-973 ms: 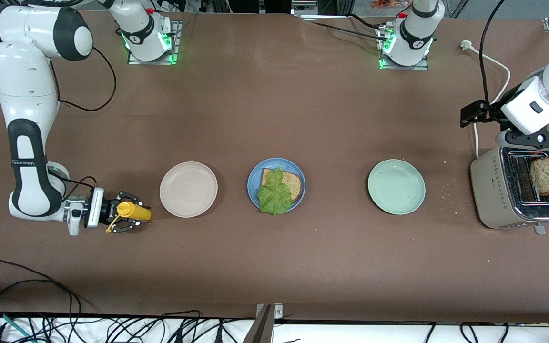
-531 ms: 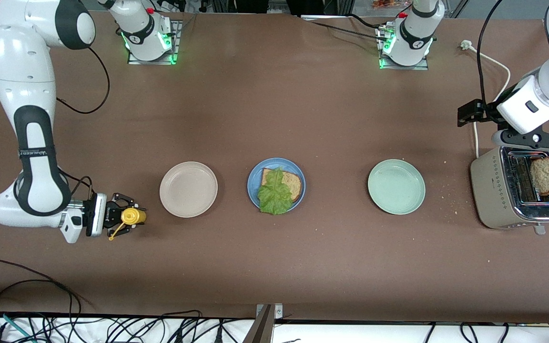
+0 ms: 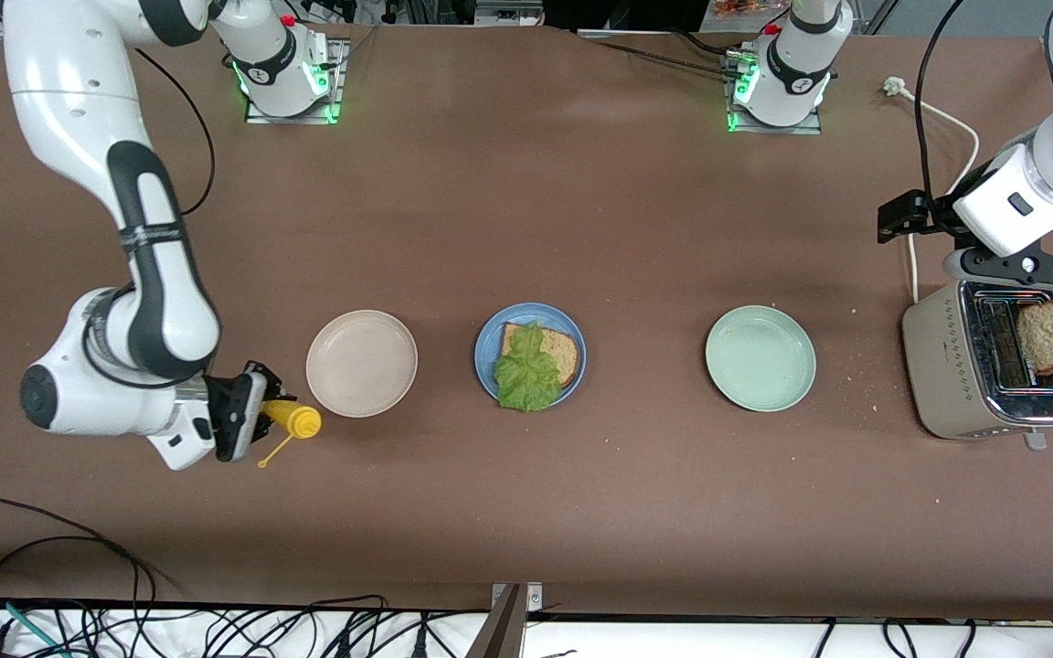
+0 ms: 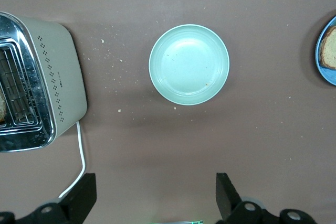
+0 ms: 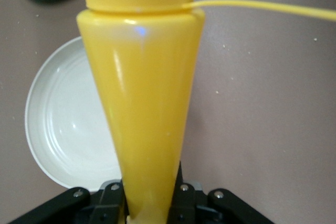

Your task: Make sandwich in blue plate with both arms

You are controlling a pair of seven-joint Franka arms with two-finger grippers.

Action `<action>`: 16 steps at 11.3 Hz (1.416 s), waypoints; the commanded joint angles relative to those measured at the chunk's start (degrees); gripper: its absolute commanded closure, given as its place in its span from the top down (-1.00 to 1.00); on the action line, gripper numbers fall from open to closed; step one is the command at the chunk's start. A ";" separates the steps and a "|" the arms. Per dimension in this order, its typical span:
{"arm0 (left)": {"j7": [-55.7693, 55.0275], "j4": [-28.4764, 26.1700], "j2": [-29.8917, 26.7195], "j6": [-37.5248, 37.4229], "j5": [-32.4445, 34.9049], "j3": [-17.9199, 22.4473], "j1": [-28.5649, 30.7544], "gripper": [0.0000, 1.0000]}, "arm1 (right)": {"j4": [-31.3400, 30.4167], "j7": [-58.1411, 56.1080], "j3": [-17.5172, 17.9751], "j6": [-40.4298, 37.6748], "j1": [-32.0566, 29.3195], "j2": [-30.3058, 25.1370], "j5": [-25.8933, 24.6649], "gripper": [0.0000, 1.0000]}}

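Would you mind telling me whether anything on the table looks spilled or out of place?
Crumbs lie scattered on the table between the mint-green plate and the toaster. Nothing else stands out.

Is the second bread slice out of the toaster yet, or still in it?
Still in. The bread slice stands in a slot of the toaster, and the left tool is open above it.

- On my front view, a band of small white lettering runs around the right arm's (image 3: pixel 156 274) black forearm cuff; I cannot make out the letters.
- I find no other readable text, number or sign in any view.
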 commanded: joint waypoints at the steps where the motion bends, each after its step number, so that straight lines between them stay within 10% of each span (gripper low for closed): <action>1: 0.32 0.81 -0.17 -0.86 -0.27 -0.02 0.05 1.00 | -7.95 11.43 -0.26 0.99 4.97 -8.30 -8.40 -1.00; 6: 0.23 0.81 -0.17 -0.86 -0.27 -0.02 -0.04 1.00 | -11.31 23.37 -0.08 -5.85 12.60 -15.71 -22.17 -1.00; 16: 0.32 0.81 -0.17 -0.86 -0.27 -0.02 0.05 1.00 | -9.48 43.08 -0.43 -7.62 31.86 -5.80 -48.30 -1.00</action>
